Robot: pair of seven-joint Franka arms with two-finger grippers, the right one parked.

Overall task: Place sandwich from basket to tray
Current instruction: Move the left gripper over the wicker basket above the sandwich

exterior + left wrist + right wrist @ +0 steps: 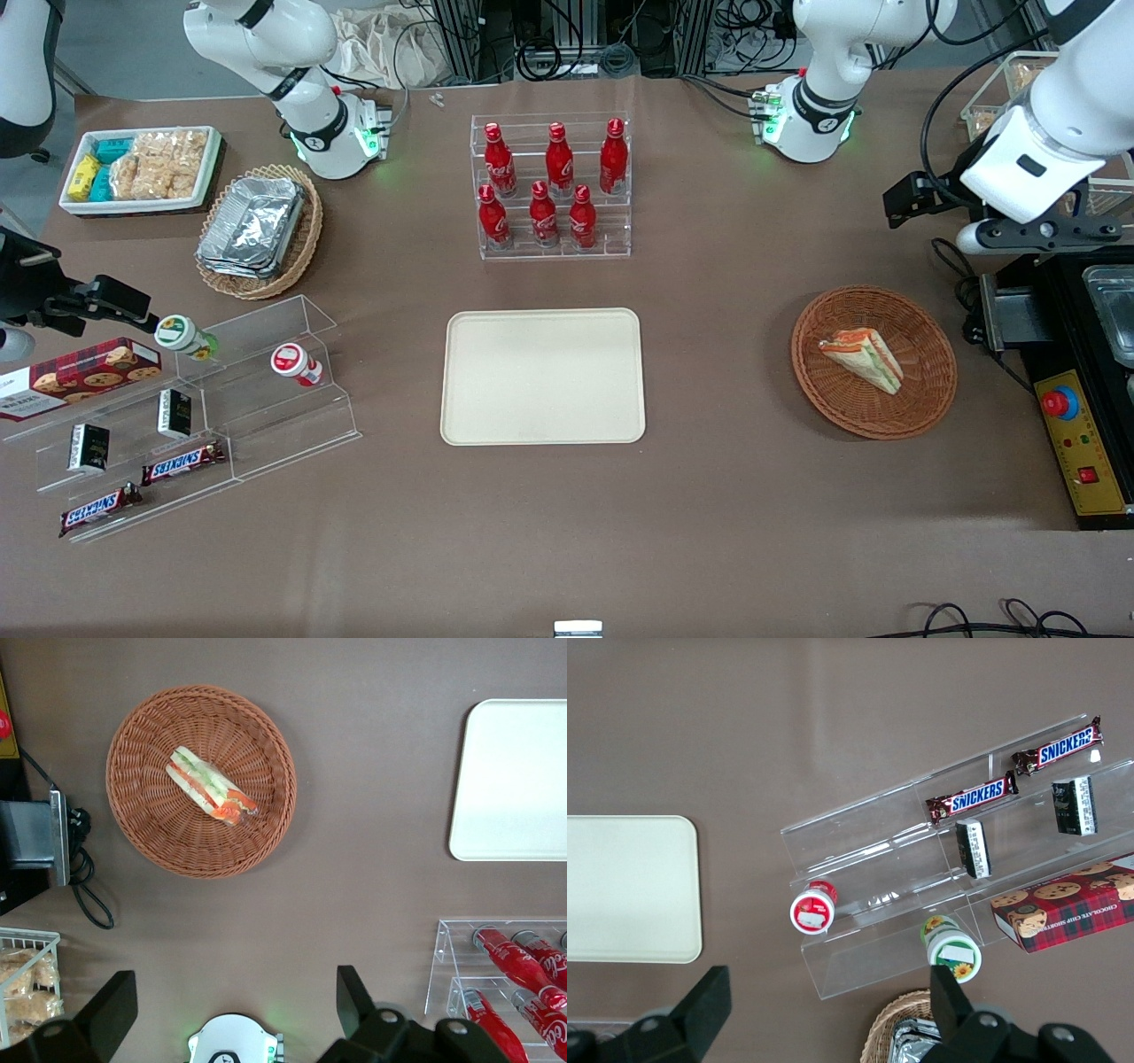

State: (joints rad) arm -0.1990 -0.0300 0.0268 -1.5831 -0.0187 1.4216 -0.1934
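Currently, the task stands at its starting stage. The small triangular sandwich wedge of pale bread with orange, red and green filling (pixel 864 356) lies inside the round reddish-brown woven wicker basket (pixel 921 403), at the right of the front frame. The large flat cream-beige rectangular tray (pixel 542 376) sits at the centre of the front frame with nothing on it, well apart from the basket.

The left arm's two-finger gripper (pixel 235 1014) hangs high above the table at the upper right of the front frame, farther from the front camera than the basket and not over it. Its dark fingers (pixel 354 997) stand wide apart and hold nothing.

Remaining steps, as judged: move over the basket, descend, grasp, lift, carry to the tray, release. None of these is done.

Orientation of the sandwich: it lies on its side, near the basket centre. In the front frame its long axis runs diagonally from upper left to lower right. The orange-red end points to the upper left, toward the tray; the pale green-layered end points to the lower right, toward the front camera.
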